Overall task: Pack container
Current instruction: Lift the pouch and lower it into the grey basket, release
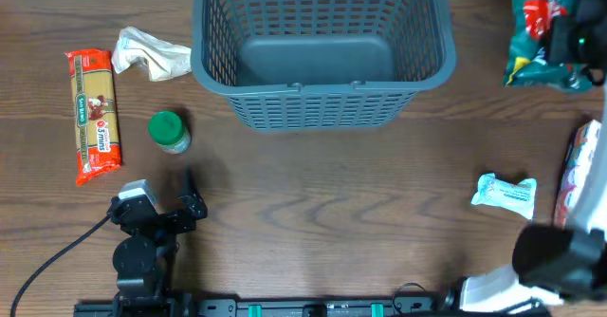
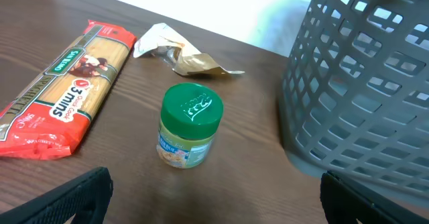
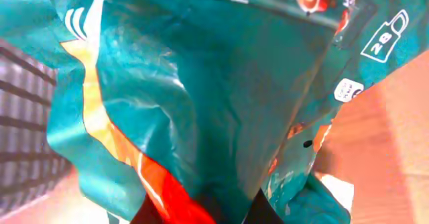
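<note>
here right end effector [image 1: 575, 34] clenches a teal bag [image 3: 201, 103]; left end effector [image 2: 214, 194], released, faces a green-lidded jar [image 2: 190, 127].

Bright, even light; soft shadow beneath the container [image 1: 322, 108].

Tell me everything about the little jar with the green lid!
The little jar is squat and round, with a shiny green plastic screw lid that has a raised pattern on top. Its body wears a blue-green label with a pale picture. It stands upright and closed on the brown wooden table, touching nothing else. The red spaghetti packet lies to its left and the grey basket to its right, both apart from it.
</note>
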